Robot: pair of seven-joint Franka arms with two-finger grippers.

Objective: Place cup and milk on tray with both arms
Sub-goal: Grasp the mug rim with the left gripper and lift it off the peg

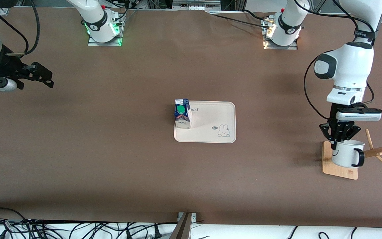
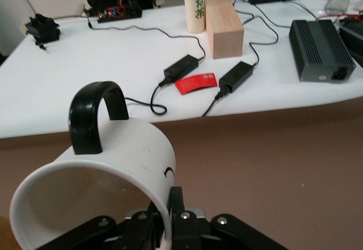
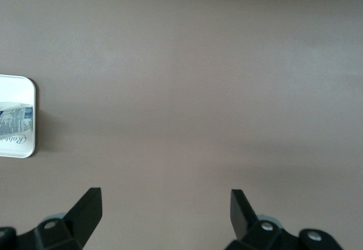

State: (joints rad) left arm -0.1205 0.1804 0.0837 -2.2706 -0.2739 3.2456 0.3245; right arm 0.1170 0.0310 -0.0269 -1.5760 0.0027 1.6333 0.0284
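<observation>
Surface (image 1: pixel 111 159): brown matte covering, evenly lit, soft shadows. White bench (image 2: pixel 85 74) adjoining: black power adapters (image 2: pixel 181 67), red card (image 2: pixel 196 83), wooden block (image 2: pixel 223 20), grey ribbed box (image 2: pixel 317 50), white bottle (image 2: pixel 193 4). Loose black cables (image 1: pixel 45 229) along near edge.

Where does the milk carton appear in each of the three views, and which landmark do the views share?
Front view: the milk stands on the tray, at its end toward the right arm.
Left wrist view: not in it.
Right wrist view: only a strip of the carton's printed side at the picture's edge.
Shared landmark: the tray's rounded corner.
</observation>
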